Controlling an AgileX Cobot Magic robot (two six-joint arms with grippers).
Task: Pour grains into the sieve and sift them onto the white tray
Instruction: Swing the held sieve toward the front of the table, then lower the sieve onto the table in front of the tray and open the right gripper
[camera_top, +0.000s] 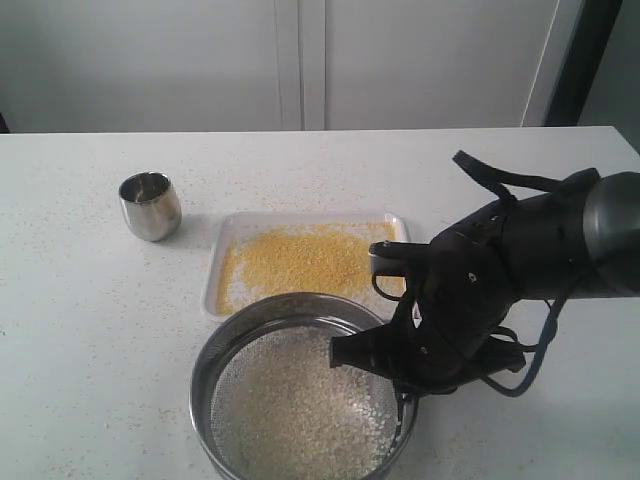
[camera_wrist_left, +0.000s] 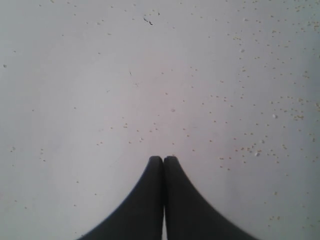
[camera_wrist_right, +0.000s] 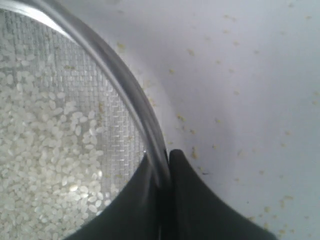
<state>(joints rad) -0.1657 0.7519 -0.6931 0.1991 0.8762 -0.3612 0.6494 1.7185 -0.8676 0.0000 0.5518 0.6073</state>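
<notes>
Ok so in the exterior view the sieve (camera_top: 262, 310) sits at the near edge of the table (camera_top: 80, 330), and its far rim overlaps the near edge of the white tray (camera_top: 310, 217) from this angle. Can't tell if it's resting on the table or held just above it. The mesh holds only the whitish rice-like grains (camera_top: 300, 410), while the golden granules (camera_top: 300, 260) are spread across most of the tray. A small steel cup (camera_top: 150, 206) stands upright to the tray's left, apart from it. The right arm (camera_top: 520, 250) comes in from the right and reaches down onto the sieve's right rim. In the left wrist view, the left end effector (camera_wrist_left: 163, 160) has its two dark fingers pressed together with nothing between them, hanging over bare table with loose specks of grain scattered about. In the right wrist view, the right end effector (camera_wrist_right: 167, 160) is clamped on the sieve's steel wall, one finger inside over the mesh and one outside. The pale grains lie on the mesh right beside the inner finger, and a few yellow bits dot the table outside.
</notes>
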